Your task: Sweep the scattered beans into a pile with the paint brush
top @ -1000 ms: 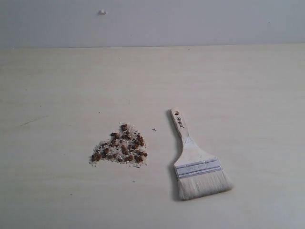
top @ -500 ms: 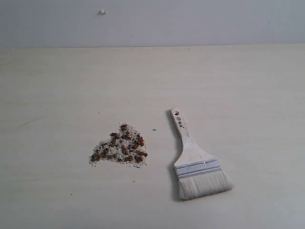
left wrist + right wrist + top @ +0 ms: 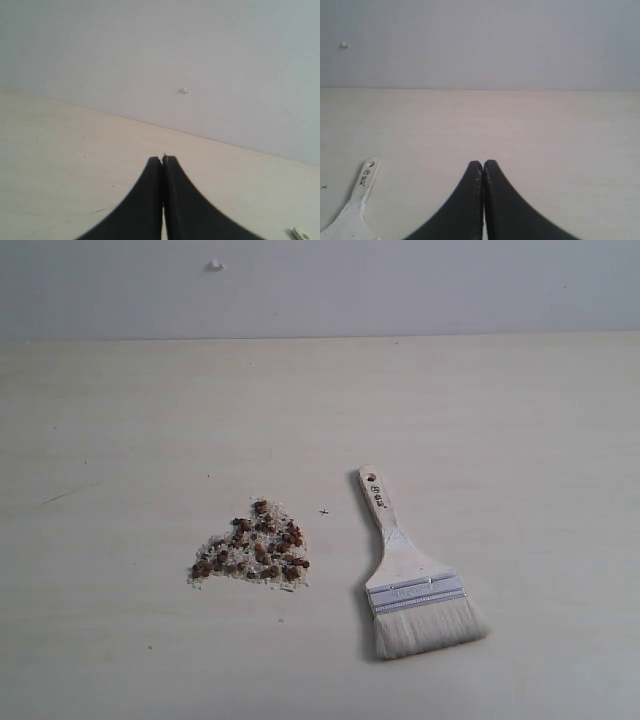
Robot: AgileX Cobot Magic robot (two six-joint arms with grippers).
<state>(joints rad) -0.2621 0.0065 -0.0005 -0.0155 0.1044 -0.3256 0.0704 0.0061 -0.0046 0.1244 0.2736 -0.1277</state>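
Note:
Reddish-brown beans mixed with whitish grains lie as a small pile left of centre on the pale table. To its right the paint brush lies flat, handle hole toward the back, white bristles toward the front. Neither arm shows in the exterior view. In the left wrist view my left gripper is shut with nothing in it, above bare table. In the right wrist view my right gripper is also shut and empty; the brush handle end lies off to its side, apart from it.
A grey wall runs behind the table, with a small white knob on it. A tiny dark mark sits on the table between pile and brush.

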